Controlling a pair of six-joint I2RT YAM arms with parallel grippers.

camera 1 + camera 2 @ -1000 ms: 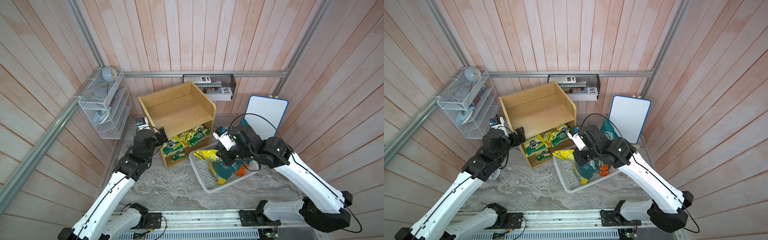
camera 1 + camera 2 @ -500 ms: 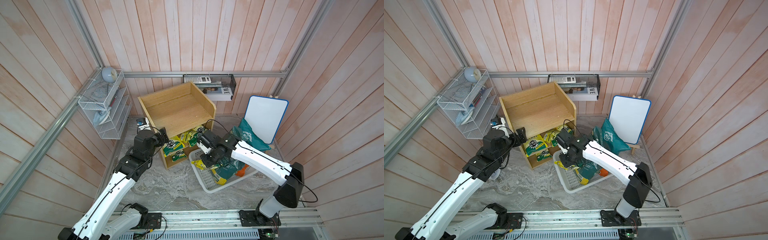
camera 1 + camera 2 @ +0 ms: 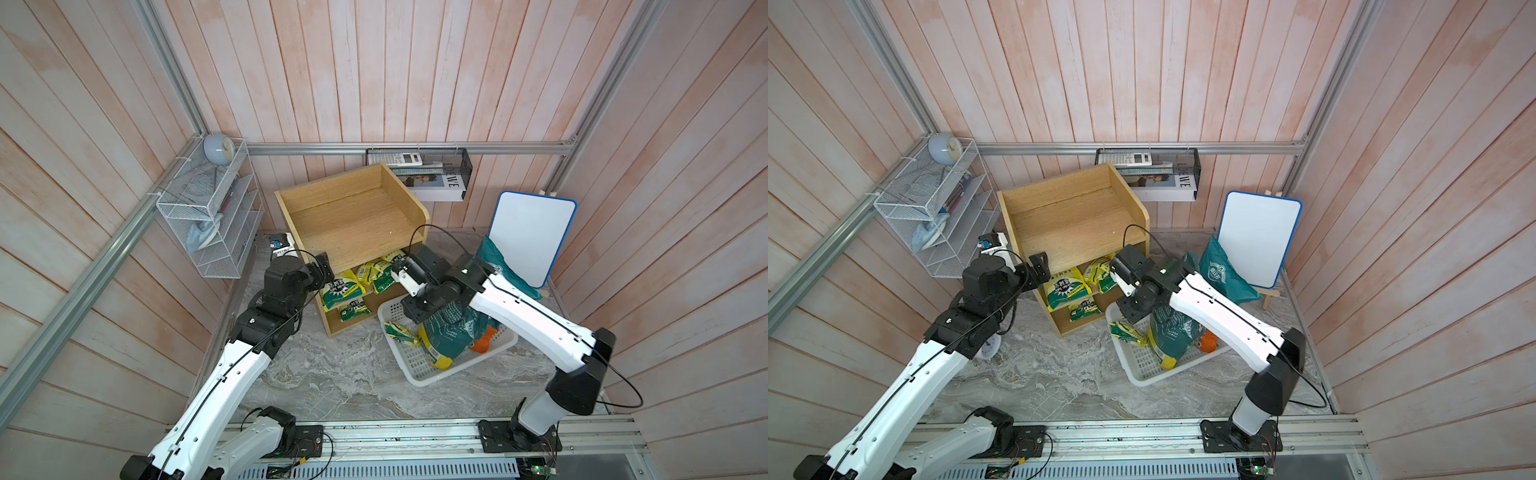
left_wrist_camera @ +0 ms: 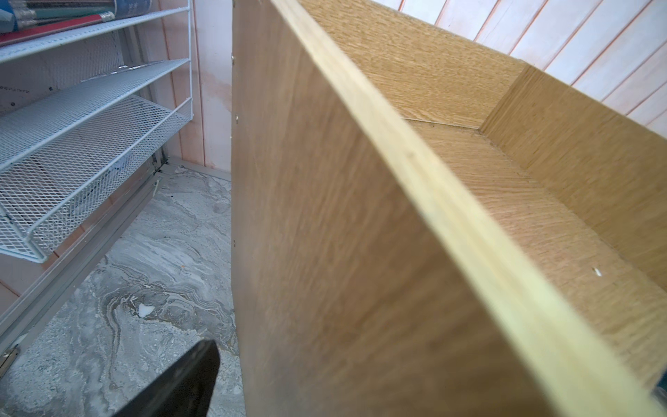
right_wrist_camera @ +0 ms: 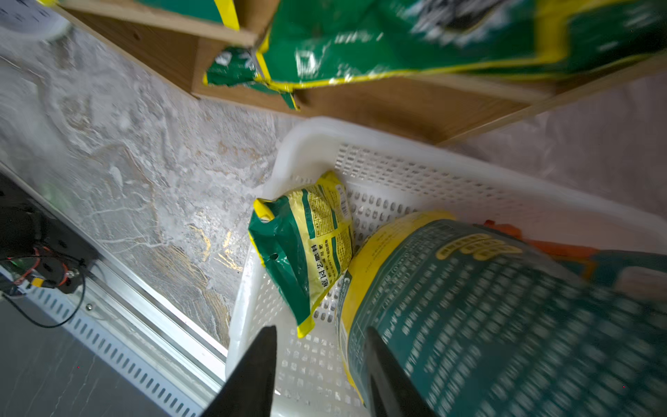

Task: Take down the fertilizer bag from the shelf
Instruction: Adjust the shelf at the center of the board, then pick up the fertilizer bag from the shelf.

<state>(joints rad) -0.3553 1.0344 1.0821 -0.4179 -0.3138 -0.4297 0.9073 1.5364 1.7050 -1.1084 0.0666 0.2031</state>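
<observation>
Your right tool has just let go: its jaws stand parted and empty, and the fertilizer bag it carried now lies in the white basket beside the shelf, so that bag is down. Your left tool is open.

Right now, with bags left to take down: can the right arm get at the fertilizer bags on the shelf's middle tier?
Probably yes. The right end effector hangs open over the white basket, beside the open front of the shelf, where those bags overhang; nothing stands between.
</observation>
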